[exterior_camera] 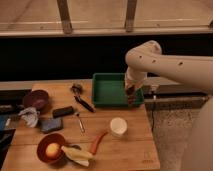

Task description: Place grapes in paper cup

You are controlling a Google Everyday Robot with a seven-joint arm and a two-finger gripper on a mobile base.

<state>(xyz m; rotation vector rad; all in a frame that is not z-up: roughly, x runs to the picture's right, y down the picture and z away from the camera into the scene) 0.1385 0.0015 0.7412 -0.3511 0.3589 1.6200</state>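
Observation:
My gripper [131, 98] hangs from the white arm over the right front corner of the green tray [107, 90]. A small dark reddish-purple lump, the grapes [131, 91], sits between its fingertips, so it is shut on them and holds them above the tray's rim. The white paper cup [118, 126] stands upright on the wooden table, in front of the tray and a little left of the gripper, with its pale inside showing. The gripper is behind and above the cup, apart from it.
An orange carrot [97, 142] lies left of the cup. A dark red bowl [42, 154] holds a yellow fruit, with a banana [75, 153] beside it. A second red bowl [36, 98], a blue sponge [51, 124], a black block [63, 111] and utensils [81, 102] lie on the left. The table's right edge [150, 130] is close to the cup.

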